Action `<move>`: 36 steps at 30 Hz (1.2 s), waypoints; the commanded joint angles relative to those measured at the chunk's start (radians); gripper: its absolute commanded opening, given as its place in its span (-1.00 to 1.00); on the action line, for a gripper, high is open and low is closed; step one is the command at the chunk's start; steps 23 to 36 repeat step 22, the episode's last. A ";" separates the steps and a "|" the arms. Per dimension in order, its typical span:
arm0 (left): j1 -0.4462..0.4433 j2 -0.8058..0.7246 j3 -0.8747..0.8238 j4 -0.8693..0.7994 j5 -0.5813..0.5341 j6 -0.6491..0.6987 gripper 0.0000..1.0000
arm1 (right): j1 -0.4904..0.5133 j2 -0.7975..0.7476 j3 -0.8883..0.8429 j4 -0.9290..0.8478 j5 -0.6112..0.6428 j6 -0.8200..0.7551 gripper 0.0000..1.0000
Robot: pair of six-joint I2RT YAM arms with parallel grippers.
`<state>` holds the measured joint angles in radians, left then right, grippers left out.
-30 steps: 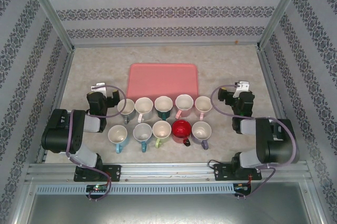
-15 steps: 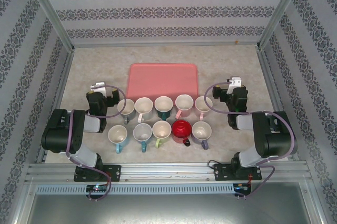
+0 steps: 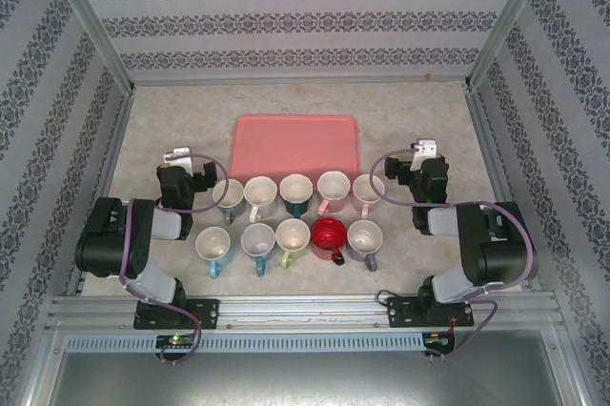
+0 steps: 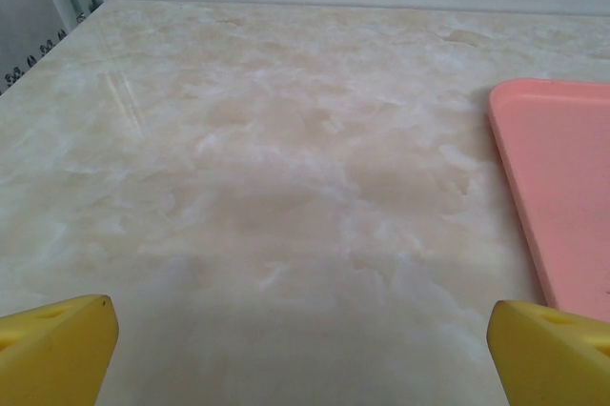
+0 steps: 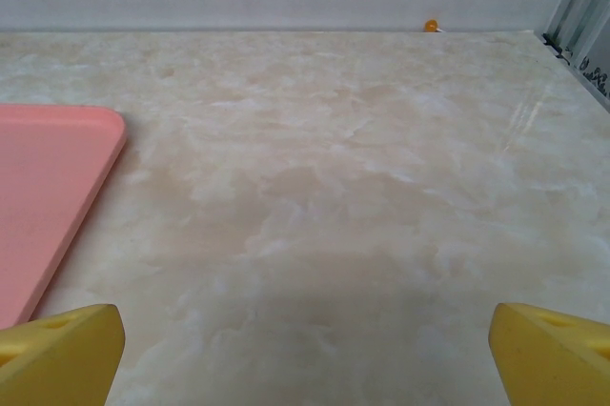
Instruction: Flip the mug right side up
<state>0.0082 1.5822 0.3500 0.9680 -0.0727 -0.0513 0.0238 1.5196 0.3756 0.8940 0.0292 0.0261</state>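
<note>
Left gripper and right gripper gape wide, empty; inverted red mug sits front row between green-handled mug and purple-handled mug, so approach from above, grip the wall squarely, and avoid neighbours.

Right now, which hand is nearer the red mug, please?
Right. The right hand is behind and right of the red mug; the left hand is farther, behind and left.

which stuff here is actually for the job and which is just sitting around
For the job:
- red mug, front row, bottom up

Lying about:
- nine upright mugs in the two rows around it
- pink tray behind the rows, nothing on it
</note>
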 commanded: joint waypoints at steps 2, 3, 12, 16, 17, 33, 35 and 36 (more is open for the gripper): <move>-0.001 0.003 0.035 -0.029 0.074 0.044 1.00 | -0.001 -0.008 0.008 0.010 0.011 -0.003 0.96; -0.002 0.002 0.040 -0.038 0.090 0.049 1.00 | -0.001 -0.007 0.008 0.010 0.011 -0.003 0.96; -0.002 0.002 0.043 -0.043 0.098 0.053 1.00 | -0.002 -0.007 0.008 0.010 0.010 -0.003 0.96; -0.002 0.003 0.043 -0.044 0.097 0.053 1.00 | -0.002 -0.008 0.008 0.010 0.010 -0.002 0.96; -0.002 0.004 0.044 -0.047 0.098 0.052 1.00 | -0.003 -0.007 0.008 0.010 0.010 -0.003 0.96; -0.002 0.004 0.041 -0.041 0.099 0.051 1.00 | -0.002 -0.008 0.008 0.010 0.009 -0.003 0.96; -0.002 0.004 0.041 -0.041 0.099 0.051 1.00 | -0.002 -0.008 0.008 0.010 0.009 -0.003 0.96; -0.002 0.004 0.041 -0.041 0.099 0.051 1.00 | -0.002 -0.008 0.008 0.010 0.009 -0.003 0.96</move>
